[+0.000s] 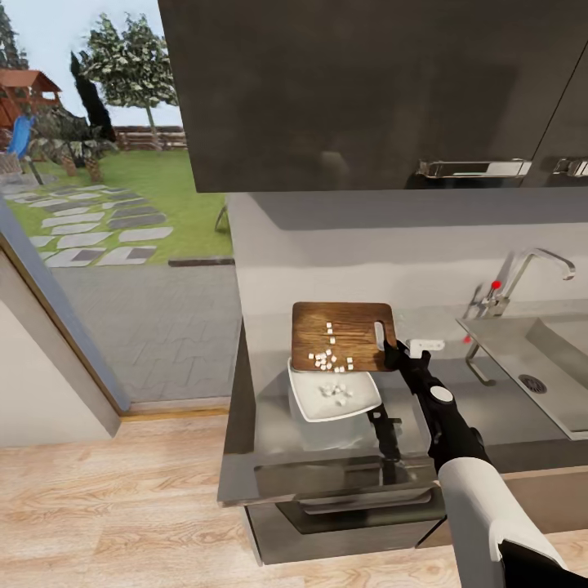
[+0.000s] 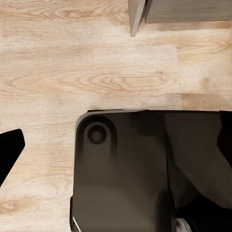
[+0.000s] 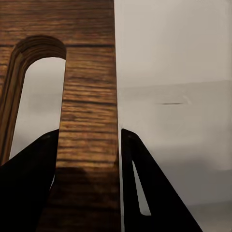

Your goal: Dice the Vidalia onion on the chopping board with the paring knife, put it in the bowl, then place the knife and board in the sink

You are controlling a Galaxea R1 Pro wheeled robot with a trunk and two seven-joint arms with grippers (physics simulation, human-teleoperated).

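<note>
right claw (image 3: 87, 145) up close, jaws pinched shut on the board (image 3: 89, 96) by the strip of wood between the slot handle and the outer edge, one finger poking through the slot. makes sense as a grip, probably the only thin bit of the slab to clamp.

seen from the head: board (image 1: 343, 335) held up off the counter (image 1: 506, 408), tipped so the long near side hangs over the bowl (image 1: 333, 394). looks like a tilt to slide the dice off. some white cubes (image 1: 335, 390) already in the bowl, a bunch of others (image 1: 329, 357) clinging to the wood near its low edge. long axis running sideways away from the claw, handle end at the claw.

no knife to be seen on the counter just this side of the claw, beside the bowl. sink (image 1: 543, 359) well off to the other side.

left claw: can't tell, just floor (image 2: 96, 72) and the robot's dark base (image 2: 125, 174) below it.
</note>
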